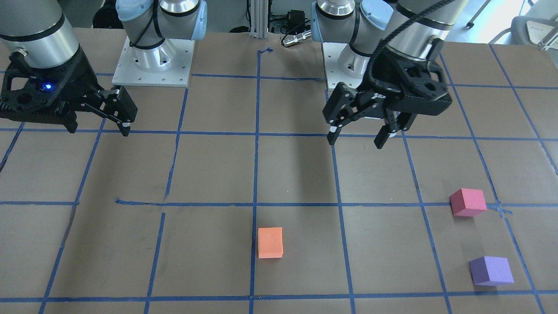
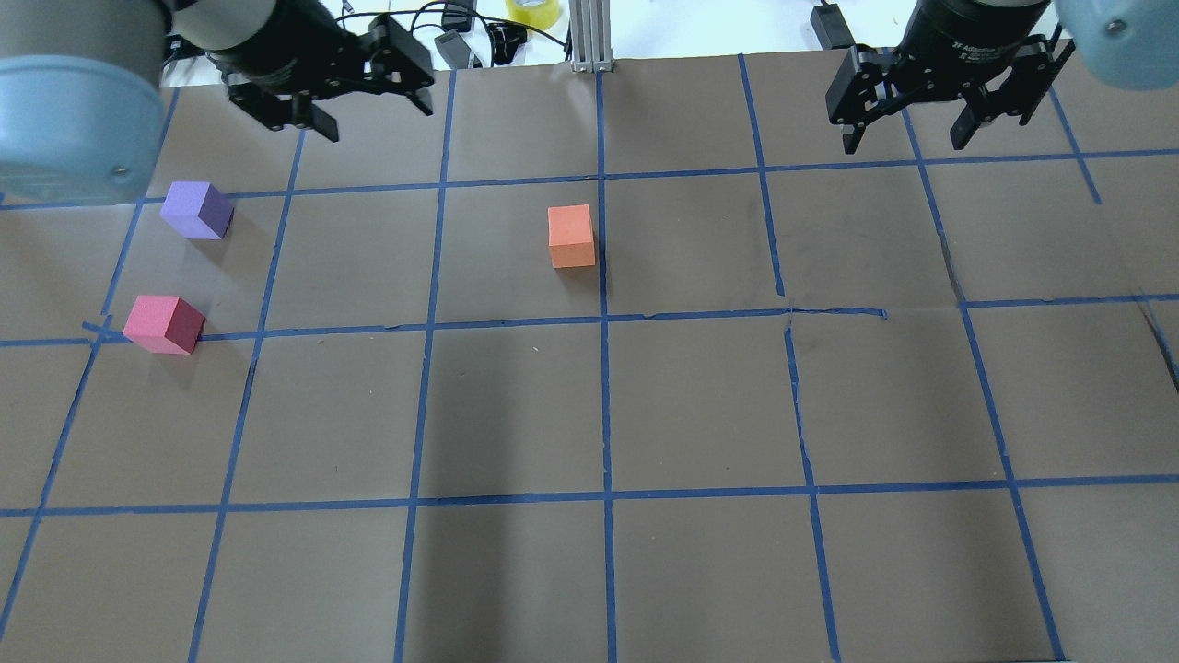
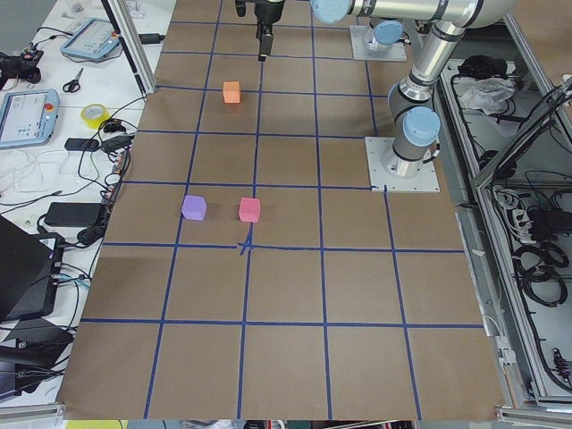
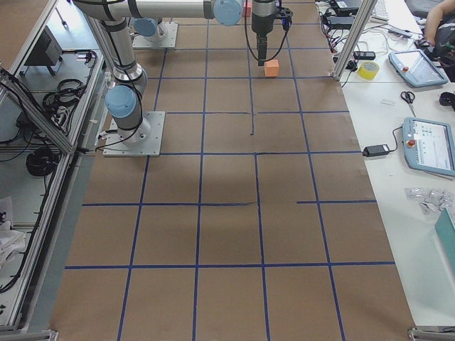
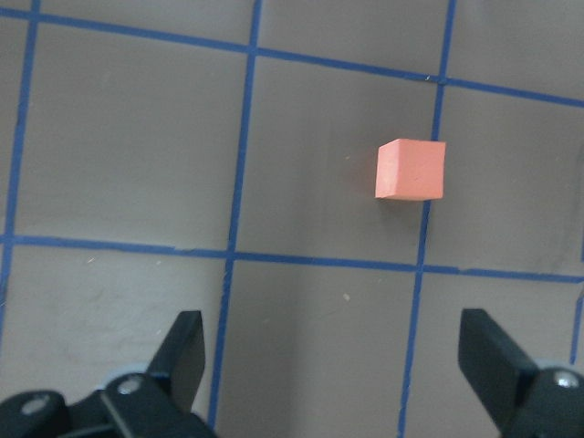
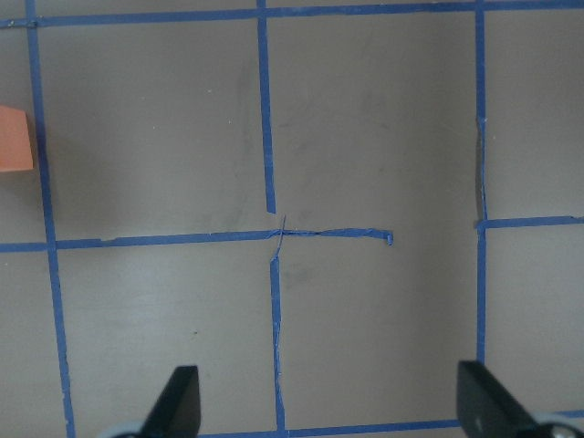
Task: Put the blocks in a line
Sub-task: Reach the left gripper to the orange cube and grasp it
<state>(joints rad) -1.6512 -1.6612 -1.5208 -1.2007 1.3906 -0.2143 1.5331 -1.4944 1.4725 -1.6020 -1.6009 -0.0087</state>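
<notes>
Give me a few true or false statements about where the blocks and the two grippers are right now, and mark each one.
1. The orange block, pinkish red block and purple block already form a line. False: the orange one sits alone near the middle of the table, and the other two lie off on the robot's left side.
2. The left gripper and right gripper are both open and empty. True.
3. The purple block is stacked on the pinkish red block. False: they lie apart, each on the table.
4. The orange block lies right beside a blue tape line. True.
5. The pinkish red block lies farther from the robot than the purple block. False: the purple one is farther.
</notes>
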